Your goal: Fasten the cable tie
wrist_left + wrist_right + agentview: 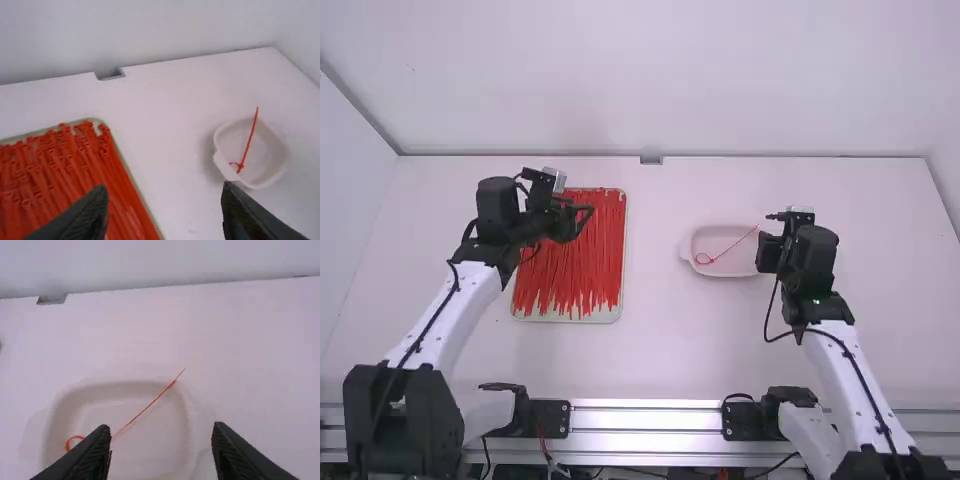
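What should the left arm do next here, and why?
Probably draw the left gripper back to rest, away from the loose red ties in the tray. It hangs open and empty above the pile, while the single tie in the white bowl is already looped, and the right gripper beside it is open too.

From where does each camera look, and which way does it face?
High: above and behind, facing down on the table; left arm and right arm show.
Left wrist: over the tray, facing the bowl; left gripper open.
Right wrist: facing the bowl closely; right gripper open.
Shared: the bowl with one tie, in all three.
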